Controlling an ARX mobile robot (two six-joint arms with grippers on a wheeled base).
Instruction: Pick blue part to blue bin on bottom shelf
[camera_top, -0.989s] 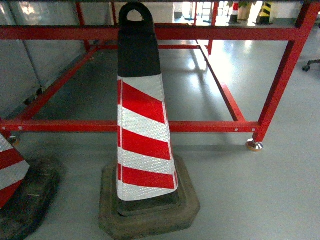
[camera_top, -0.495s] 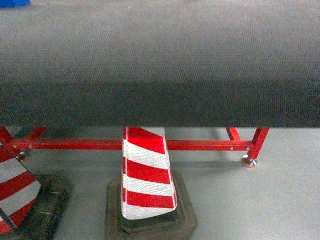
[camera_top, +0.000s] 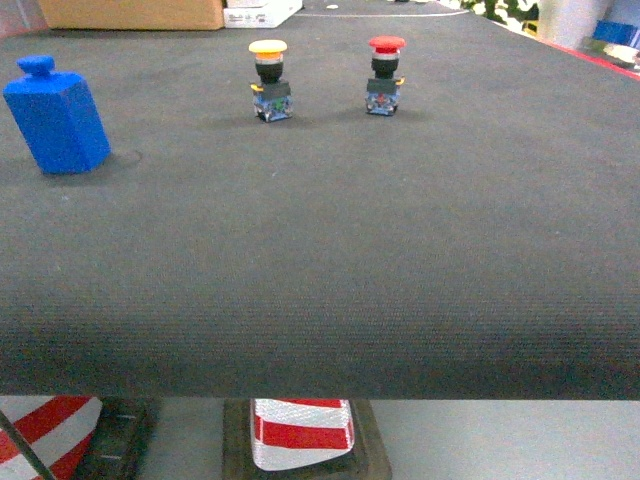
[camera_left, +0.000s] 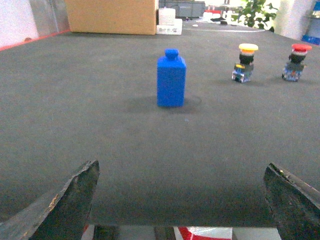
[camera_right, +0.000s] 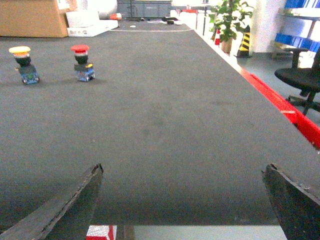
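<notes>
Blue part (camera_top: 56, 118) upright on left side of dark table (camera_top: 320, 260), untouched. Yellow button (camera_top: 269, 80) and red button (camera_top: 385, 75) side by side toward far edge, apart from part. Left gripper (camera_left: 182, 200) and right gripper (camera_right: 182, 200) both at near edge, jaws wide, holding nothing. Striped cone (camera_top: 300, 435) below table.
</notes>
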